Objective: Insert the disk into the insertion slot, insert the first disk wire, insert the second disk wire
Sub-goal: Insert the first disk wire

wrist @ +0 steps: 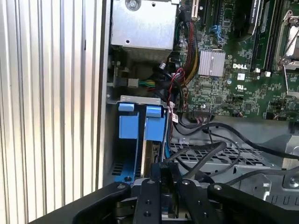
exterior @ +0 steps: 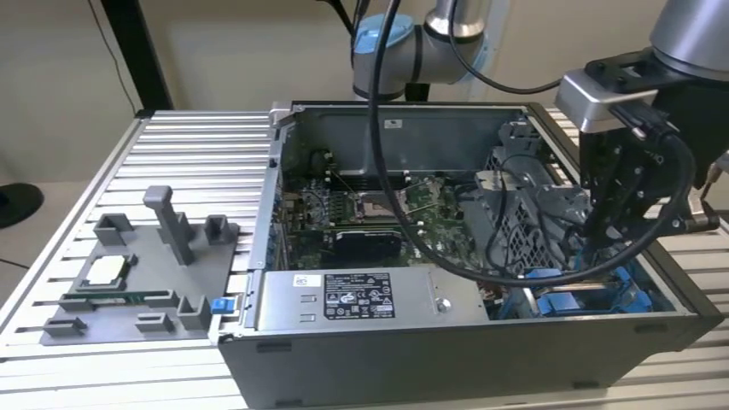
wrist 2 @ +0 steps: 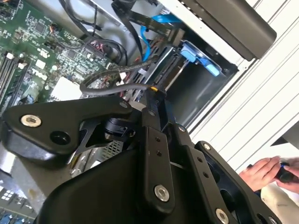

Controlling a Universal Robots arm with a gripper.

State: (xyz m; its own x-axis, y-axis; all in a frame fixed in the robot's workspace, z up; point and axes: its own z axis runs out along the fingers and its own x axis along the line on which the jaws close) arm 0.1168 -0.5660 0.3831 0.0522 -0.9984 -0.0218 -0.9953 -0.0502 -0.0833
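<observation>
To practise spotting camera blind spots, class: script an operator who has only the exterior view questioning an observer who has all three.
Operator: My gripper is down in the case by the insertion slot. What is close to its tip?
Observer: In the second wrist view, a black cable with a yellow band passes right by the tip.
Operator: Is anyone near the rig?
Observer: Yes, the second wrist view shows a person's hand outside the case.
</observation>
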